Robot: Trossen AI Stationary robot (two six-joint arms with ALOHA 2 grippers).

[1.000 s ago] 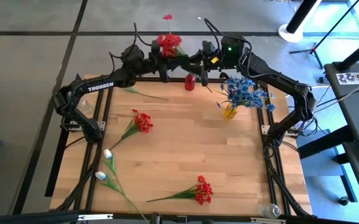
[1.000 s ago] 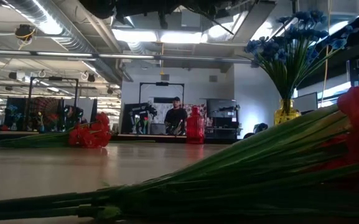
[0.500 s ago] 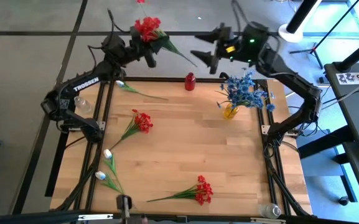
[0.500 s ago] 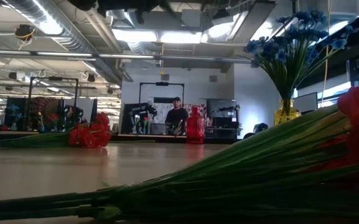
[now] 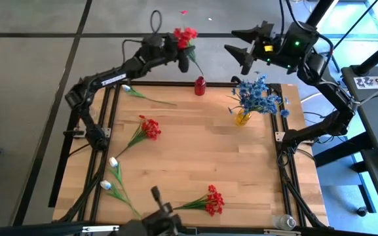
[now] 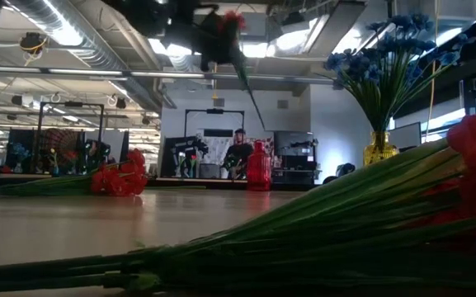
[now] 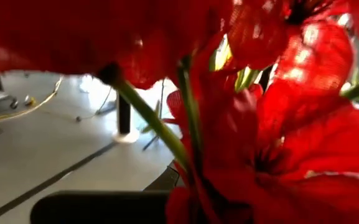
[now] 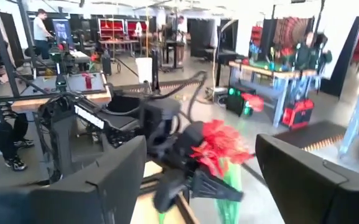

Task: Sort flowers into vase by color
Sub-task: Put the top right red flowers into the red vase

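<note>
The left pincer [image 5: 179,54] is raised high over the far edge of the table [image 5: 189,164], closed on a spray of red flowers [image 5: 186,37]. The blossoms sit up against the pincer, filling the left wrist view, and the green stem hangs downward. This hold likely keeps the stem end free to be lowered into a narrow neck. The small red vase [image 5: 200,86] stands on the table almost directly beneath the dangling stem, which suggests the spray is being lined up with the vase of matching colour.

The right pincer [image 5: 249,51] hovers higher up, well apart from the left one, with its fingers spread wide and nothing between them. It faces the held spray, seemingly waiting clear of the way.

Just below it, a yellow vase [image 5: 242,118] already holds a full bunch of blue flowers [image 5: 259,95].

On the table lie two more red sprays, one near the left side [image 5: 149,128] and one near the front edge [image 5: 211,200], plus white flowers [image 5: 112,172] at the front left. All appear still to be sorted.
</note>
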